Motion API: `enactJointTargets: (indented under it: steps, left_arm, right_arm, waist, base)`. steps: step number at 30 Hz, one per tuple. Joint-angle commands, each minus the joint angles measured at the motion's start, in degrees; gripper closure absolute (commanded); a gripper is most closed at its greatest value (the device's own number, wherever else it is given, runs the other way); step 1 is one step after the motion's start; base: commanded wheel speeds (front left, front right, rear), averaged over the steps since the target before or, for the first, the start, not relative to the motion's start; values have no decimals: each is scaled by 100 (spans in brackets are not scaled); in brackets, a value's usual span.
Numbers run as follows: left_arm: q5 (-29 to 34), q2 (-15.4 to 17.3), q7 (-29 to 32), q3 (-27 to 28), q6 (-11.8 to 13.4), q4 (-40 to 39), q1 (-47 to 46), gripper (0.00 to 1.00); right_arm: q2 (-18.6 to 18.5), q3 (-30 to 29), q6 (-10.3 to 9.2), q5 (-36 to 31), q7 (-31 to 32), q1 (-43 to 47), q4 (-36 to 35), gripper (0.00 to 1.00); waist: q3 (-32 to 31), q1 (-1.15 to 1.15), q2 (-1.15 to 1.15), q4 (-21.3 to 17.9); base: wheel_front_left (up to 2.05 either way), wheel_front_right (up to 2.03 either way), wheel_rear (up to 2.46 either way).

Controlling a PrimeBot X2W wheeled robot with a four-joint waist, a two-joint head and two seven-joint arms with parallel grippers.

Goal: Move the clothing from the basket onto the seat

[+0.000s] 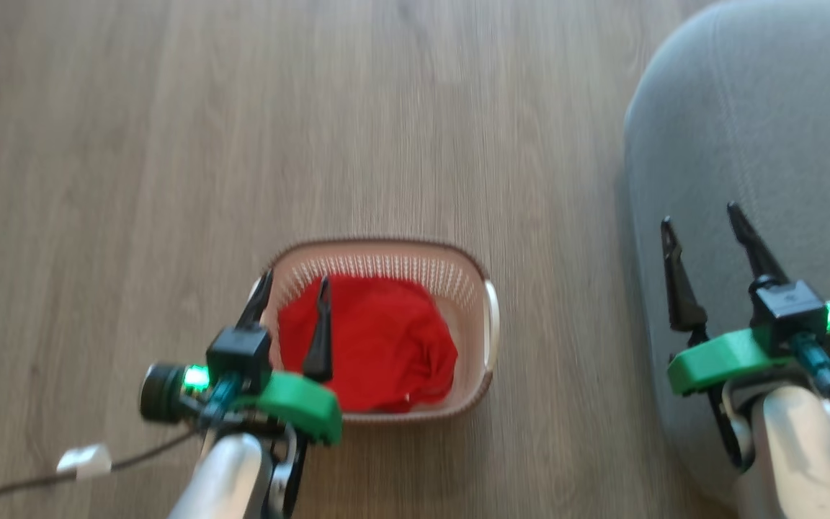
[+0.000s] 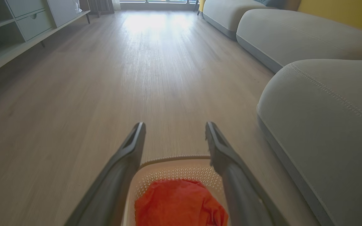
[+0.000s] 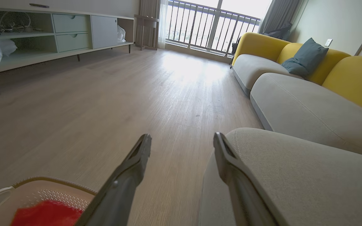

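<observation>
The cream basket (image 1: 469,288) with a brown rim stands on the wooden floor, and red clothing (image 1: 379,349) lies bunched inside it. My left gripper (image 1: 296,285) hovers open above the basket's left side, empty. In the left wrist view the clothing (image 2: 181,204) lies between and below the fingers, inside the basket (image 2: 174,163). The grey seat (image 1: 782,130) is at the right. My right gripper (image 1: 703,220) is open over the seat's near edge, holding nothing. The right wrist view shows the basket (image 3: 42,191), the clothing (image 3: 46,213) and the seat (image 3: 309,179).
Wooden floor (image 1: 242,130) stretches ahead and to the left of the basket. A dark cable with a white tag (image 1: 83,460) trails at the lower left. Further sofa cushions (image 3: 300,106) with yellow backs line the right; a low pale cabinet (image 3: 52,34) stands along the far left wall.
</observation>
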Motion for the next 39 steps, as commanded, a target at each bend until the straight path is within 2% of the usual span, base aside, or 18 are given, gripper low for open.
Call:
enactJointTargets:
  steps: [1, 6, 12, 24, 27, 30, 33, 36, 39]
  left_arm:
    - [41, -32, -55, 122, -6, -41, -370, 0]
    - [151, -32, -55, -130, -96, 593, -1020, 0]
    - [380, -32, -55, -570, -302, 1799, -2011, 0]
    - [559, -32, -55, -887, -693, 3922, -3659, 0]
    - [752, -25, -55, -1111, -978, 4413, -4045, 0]
    - [955, 18, -55, -1332, -1140, 4810, -4336, 0]
    - [1002, 60, -55, -1351, -1019, 5289, -4607, 0]
    - [954, 93, -21, -1249, -620, 5743, -4809, 0]
    - [916, 137, 248, -1236, -563, 5933, -4899, 0]
  right_arm:
    - [-80, 85, -1, -40, -55, -219, -211, 0]
    - [-209, -110, -1, -33, -55, -406, -313, 0]
    - [-236, -206, -1, -97, -55, -489, -386, 0]
    - [-93, -213, -1, 157, -55, -773, -683, 0]
    - [-50, -134, -1, 193, -55, -833, -718, 0]
    - [-16, -26, -1, 253, -55, -891, -740, 0]
    - [4, 54, -1, 309, -55, -955, -747, 0]
    - [15, 132, -1, 350, -55, -948, -734, 0]
    - [21, 189, -1, 387, -55, -925, -707, 0]
  waist:
    - [726, 0, 0, -119]
    - [1695, 0, 0, -273]
    - [2596, 0, 0, -457]
    - [3752, 0, 0, -890]
    - [4011, 0, 0, -1008]
    - [4244, 0, 0, -1107]
    - [4428, 0, 0, -1182]
    - [4520, 0, 0, -1235]
    - [4583, 0, 0, -1296]
  base:
    - [0, 0, 0]
    - [0, 0, 0]
    - [0, 0, 0]
    - [0, 0, 0]
    - [0, 0, 0]
    - [0, 0, 0]
    - [0, 0, 0]
    - [0, 0, 0]
    - [0, 0, 0]
